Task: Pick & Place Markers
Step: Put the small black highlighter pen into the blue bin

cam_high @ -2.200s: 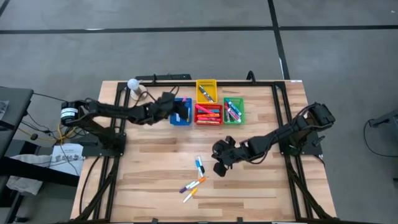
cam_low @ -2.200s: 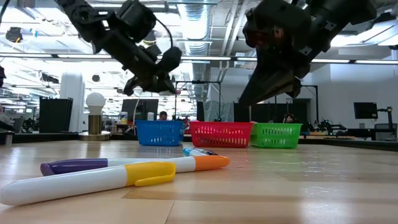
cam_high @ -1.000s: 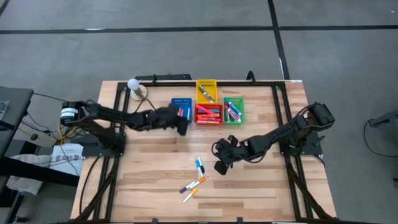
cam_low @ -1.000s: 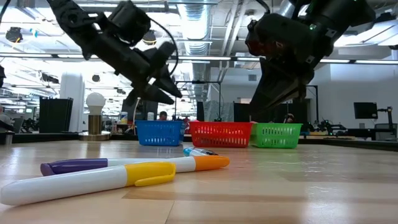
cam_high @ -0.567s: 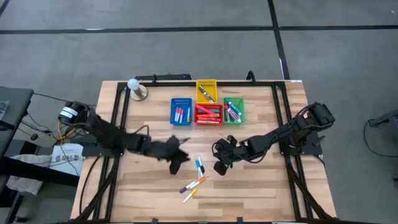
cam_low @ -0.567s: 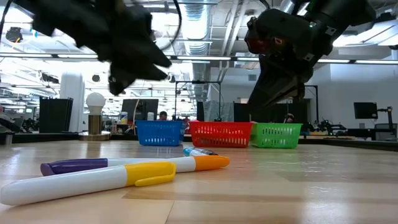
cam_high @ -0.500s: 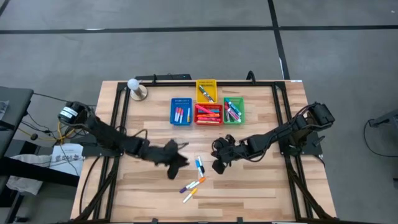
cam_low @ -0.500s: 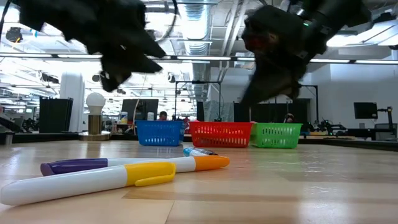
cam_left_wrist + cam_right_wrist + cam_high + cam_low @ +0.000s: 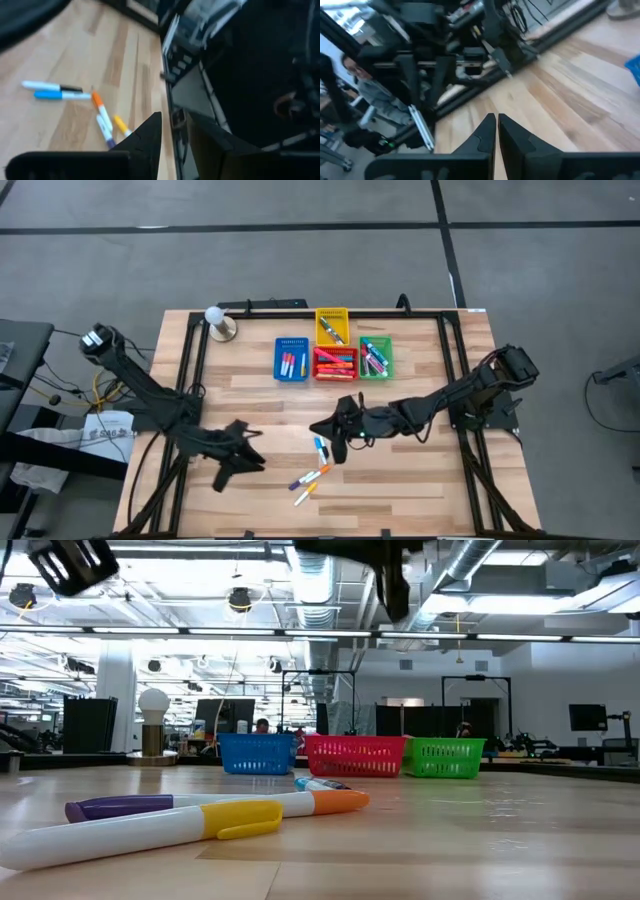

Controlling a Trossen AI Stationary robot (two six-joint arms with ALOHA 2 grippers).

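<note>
At the table's near middle lie the markers (image 9: 312, 468), light, stiff, slippery pens best pinched mid-barrel; my left gripper (image 9: 232, 463), fingers narrowly parted, hovers empty leftward, my right gripper (image 9: 335, 427), fingers pressed together, just beyond them.

Wooden surface (image 9: 480, 850), lower frame. Lower left: three markers (image 9: 200, 815) lying flat, namely a white one with yellow cap (image 9: 140, 832) nearest, a purple-capped one (image 9: 120, 807) behind it, and an orange-capped one (image 9: 325, 802) to their right. Mid-frame row: blue bin (image 9: 257, 753), red bin (image 9: 356, 755), green bin (image 9: 445, 757). Left: white globe lamp (image 9: 152, 725). Top edge: dark arm parts, blurred.
</note>
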